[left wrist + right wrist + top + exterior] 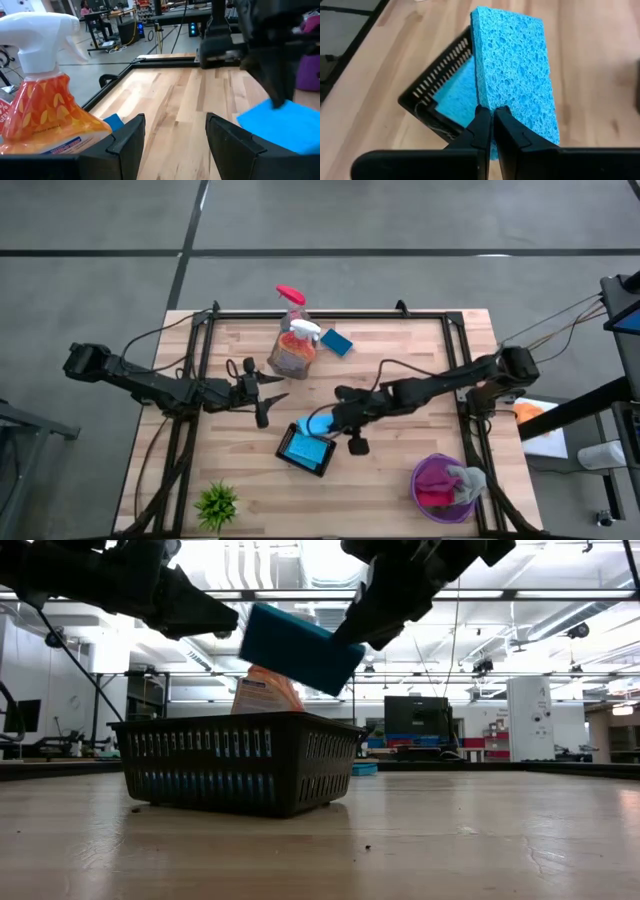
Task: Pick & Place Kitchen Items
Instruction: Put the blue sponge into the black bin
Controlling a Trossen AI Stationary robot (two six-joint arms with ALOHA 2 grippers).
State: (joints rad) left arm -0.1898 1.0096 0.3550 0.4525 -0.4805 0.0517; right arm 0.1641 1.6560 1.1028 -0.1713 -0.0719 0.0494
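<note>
Step in hand, by my read: drop the held sponge (512, 75) into the black basket (305, 461).

Left gripper (262, 393) hangs with jaws apart, empty, just beside the orange bottle (293, 352), clear of the basket. Leave it parked.

Right gripper (338, 418) is clenched on one edge of the sponge, which hangs tilted over the basket's rim. The pinch is thin, so move slowly. Centre it over the opening, lower until it's inside the walls, level it, then release so it lands flat on the sponge (306, 448) already in there.

Count, left to right:
- plant (217, 503): 1
- spray bottles: 2, orange and red-trigger (291, 299)
- sponges: 3 (basket, held, one on table (337, 341) by the bottles)
- purple bowl (432, 502) of cloths: 1; cloth count unclear
</note>
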